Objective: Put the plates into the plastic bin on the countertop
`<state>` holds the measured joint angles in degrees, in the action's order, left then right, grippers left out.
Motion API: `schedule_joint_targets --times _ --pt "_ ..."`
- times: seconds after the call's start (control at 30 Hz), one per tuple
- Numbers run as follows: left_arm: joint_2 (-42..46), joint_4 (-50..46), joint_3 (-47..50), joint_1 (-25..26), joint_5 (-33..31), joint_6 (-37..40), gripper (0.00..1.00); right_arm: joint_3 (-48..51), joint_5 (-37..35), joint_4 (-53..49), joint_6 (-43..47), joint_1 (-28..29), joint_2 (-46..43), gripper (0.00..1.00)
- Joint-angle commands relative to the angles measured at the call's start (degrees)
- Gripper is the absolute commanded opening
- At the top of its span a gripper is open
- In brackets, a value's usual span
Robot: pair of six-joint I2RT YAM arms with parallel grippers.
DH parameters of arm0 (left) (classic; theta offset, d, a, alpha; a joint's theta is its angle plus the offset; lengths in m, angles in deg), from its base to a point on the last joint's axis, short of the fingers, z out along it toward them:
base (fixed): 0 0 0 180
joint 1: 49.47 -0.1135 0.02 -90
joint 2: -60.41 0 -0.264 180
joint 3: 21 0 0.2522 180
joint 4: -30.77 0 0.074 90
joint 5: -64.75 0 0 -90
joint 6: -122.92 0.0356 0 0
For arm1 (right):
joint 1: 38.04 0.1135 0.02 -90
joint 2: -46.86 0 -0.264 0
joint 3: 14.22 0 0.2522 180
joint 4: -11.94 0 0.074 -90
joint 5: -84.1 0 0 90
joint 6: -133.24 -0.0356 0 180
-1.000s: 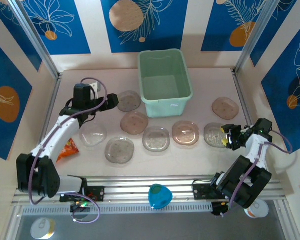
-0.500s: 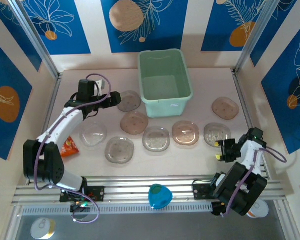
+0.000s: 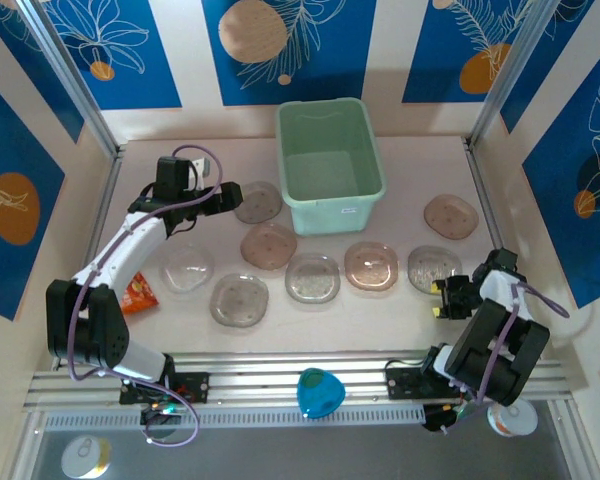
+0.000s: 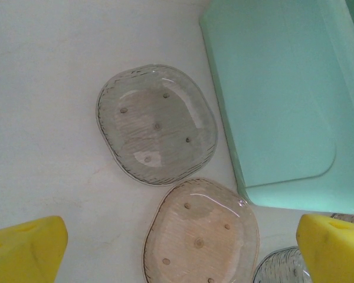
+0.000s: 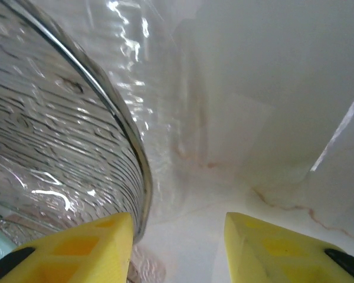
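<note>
- The green plastic bin [image 3: 330, 165] sits at the top middle of the countertop [image 3: 410, 180] in the view from above. I cannot see any plate in it.
- Eight plates lie flat on the countertop around the bin. None of them is held.
- A grey plate [image 3: 258, 202] lies just left of the bin, and a brownish plate [image 3: 269, 245] lies just below it.
- Four plates [image 3: 312, 278] make a row below the bin, from a grey one on the left to a clear plate [image 3: 433, 268] on the right.
- One more brown plate [image 3: 450, 216] lies at the right, and a clear one [image 3: 187, 268] at the left.
- The left gripper [image 3: 230, 196] is next to the grey plate. Its yellow fingers [image 4: 23, 250] are spread wide apart with nothing between them.
- The right gripper [image 3: 437, 300] is at the lower right, just below the clear plate. Its fingers [image 5: 283, 247] are apart too, and the plate's rim [image 5: 76, 118] is right by one of them.
- An orange packet [image 3: 137, 294] lies at the lower left.
</note>
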<state>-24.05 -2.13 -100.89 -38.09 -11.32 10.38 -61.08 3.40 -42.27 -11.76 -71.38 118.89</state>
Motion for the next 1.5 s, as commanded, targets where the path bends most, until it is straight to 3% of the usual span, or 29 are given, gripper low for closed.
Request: schedule_joint_targets --times 0.0,0.23,0.5,0.8,0.87,1.1,1.33,1.47 --pt "0.61 -1.84 -1.67 0.98 -0.69 0.4 1.0 -1.77 -2.42 2.2 -1.91 0.81 1.02 0.44" --pt "0.8 -3.19 -2.24 2.42 -2.23 0.13 1.0 -1.77 -4.11 5.7 -2.53 1.21 2.86 0.41" --pt "0.78 -5.54 -4.31 4.08 -3.95 0.13 1.0 -2.82 -4.64 8.56 -1.34 2.14 7.1 0.29" --pt "2.6 -8.94 -5.33 5.44 -5.93 -0.13 1.0 -1.7 -5.78 7.66 0.33 2.45 4.6 0.04" --pt "3.28 -9.81 -5.66 5.58 -6.28 -0.22 1.0 -1.21 -6.04 6.69 0.52 2.41 2.25 0.0" --pt "4.77 -12.09 -7.05 6.49 -5.72 -0.5 1.0 -2.88 -5.67 -1.0 1.98 2.39 -11.74 0.0" --pt "5.25 -13.11 -9.02 7.83 -4.21 -1.34 1.0 -10.48 -3.63 -9.83 -0.06 4.52 -24.47 0.0" --pt "2.65 -13.98 -12.3 8.63 -3.31 -1.4 1.0 -16.19 -2.36 -8.58 -4.15 7.11 -27.08 0.0"
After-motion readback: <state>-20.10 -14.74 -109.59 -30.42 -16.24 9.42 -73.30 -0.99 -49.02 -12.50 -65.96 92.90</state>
